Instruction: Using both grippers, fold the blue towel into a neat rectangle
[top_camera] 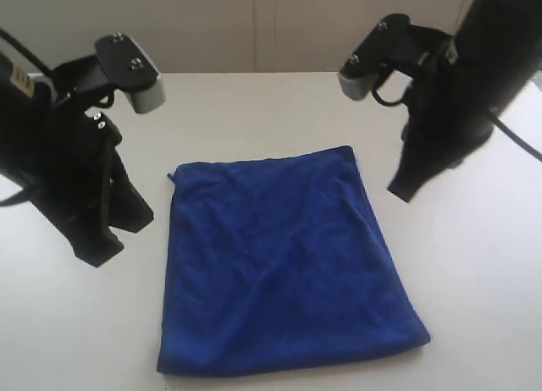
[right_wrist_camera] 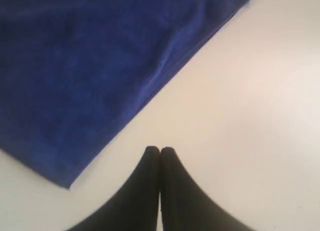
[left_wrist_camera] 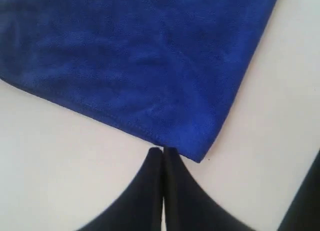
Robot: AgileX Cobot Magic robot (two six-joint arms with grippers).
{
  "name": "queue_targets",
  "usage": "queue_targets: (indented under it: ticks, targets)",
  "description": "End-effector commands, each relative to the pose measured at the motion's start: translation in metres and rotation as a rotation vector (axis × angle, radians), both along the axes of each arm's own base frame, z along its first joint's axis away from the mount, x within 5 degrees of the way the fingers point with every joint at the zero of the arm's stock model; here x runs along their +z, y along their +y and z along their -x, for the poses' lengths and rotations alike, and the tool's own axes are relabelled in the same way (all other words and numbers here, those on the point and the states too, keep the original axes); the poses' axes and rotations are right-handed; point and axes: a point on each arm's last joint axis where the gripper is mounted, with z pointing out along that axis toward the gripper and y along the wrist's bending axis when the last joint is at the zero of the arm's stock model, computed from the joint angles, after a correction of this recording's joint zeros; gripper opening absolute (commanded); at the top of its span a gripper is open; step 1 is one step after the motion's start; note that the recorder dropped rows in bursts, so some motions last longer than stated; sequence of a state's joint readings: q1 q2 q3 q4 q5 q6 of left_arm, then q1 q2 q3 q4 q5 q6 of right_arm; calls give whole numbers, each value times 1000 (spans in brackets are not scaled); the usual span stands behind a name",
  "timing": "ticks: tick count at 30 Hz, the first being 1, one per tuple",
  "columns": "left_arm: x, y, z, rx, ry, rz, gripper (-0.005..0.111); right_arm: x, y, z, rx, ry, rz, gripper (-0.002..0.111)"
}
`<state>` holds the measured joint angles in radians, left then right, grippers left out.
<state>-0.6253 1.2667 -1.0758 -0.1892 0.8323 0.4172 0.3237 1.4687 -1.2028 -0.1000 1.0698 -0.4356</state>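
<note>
Blue towel [top_camera: 284,264] lay flat on the white table [top_camera: 254,103], mid-scene, btwn both arms. It was roughly squarish w/ light wrinkles, and the corners sat at approx 11, 1, 5 and 7 o'clock. Couldn't tell if it was single or doubled.

Left gripper [left_wrist_camera: 162,151] sat off the towel's 9 o'clock side w/ jaws pressed together, nothing held. In the left wrist view its tips were just beside a hemmed corner [left_wrist_camera: 200,156]; contact w/ the cloth couldn't be confirmed. Right gripper [right_wrist_camera: 159,150] sat at approx 2 o'clock of the towel, jaws likewise together and empty, over bare table near the towel edge [right_wrist_camera: 150,98] but apart from it.

Judged step: pre-grasp, lining up on two corners. No fold was underway yet.

To do it well:
- Spread both jaws before descending, since shut tips would only shove the cloth.
- Take two corners on the same edge, biting past the hem so any layers come up together.
- Lift both sides level and in sync, w/ the cloth lightly taut btwn arms.
- Carry over to the opposite edge, match hems and let go together.

Risk: an uneven pull could skew the rectangle or drag the towel across the table.
</note>
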Motion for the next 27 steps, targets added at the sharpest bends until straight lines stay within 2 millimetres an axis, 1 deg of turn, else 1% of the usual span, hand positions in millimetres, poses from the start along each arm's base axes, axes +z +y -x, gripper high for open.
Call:
queue_targets:
  ticks: [1,4,7,10,12,14,16,17,19,21,22,23,25,26,27]
  targets:
    - [3,-5,3,-105,75,-83,0,-2,-11,35,109,-34,4,0]
    - [-12,-16,7,-200,95,-121,0,-11,-14,47,148,-41,15,0]
    - [-31,-29,10,-301,82,-146,0,-28,-17,55,206,12,45,0]
    - [-52,-39,12,-371,57,-160,0,-44,-17,58,288,18,63,0]
    - [-64,-43,11,-394,64,-167,1,-53,-17,59,316,8,68,3]
    - [-76,-45,9,-412,68,-174,7,-60,-18,62,331,11,73,8]
    - [-84,-46,7,-428,69,-183,17,-65,-18,63,331,5,71,13]
    - [-87,-48,6,-421,71,-178,22,-66,-18,63,328,-2,66,14]
    - [-92,-54,1,-374,59,-137,27,-69,-17,64,319,-7,49,14]
    - [-98,-61,-4,-279,66,-87,25,-71,-15,64,308,-11,24,14]
    - [-102,-63,-7,-255,69,-81,21,-71,-15,65,305,-10,18,14]
    - [-107,-64,-8,-250,75,-87,17,-71,-13,65,295,-9,-3,14]
    - [-118,-67,-11,-252,95,-112,3,-71,-12,65,283,-5,-26,14]
    - [-123,-66,-14,-250,103,-125,0,-70,-11,65,277,-5,-39,14]
    - [-129,-66,-15,-243,112,-149,0,-70,-11,66,273,-4,-45,14]
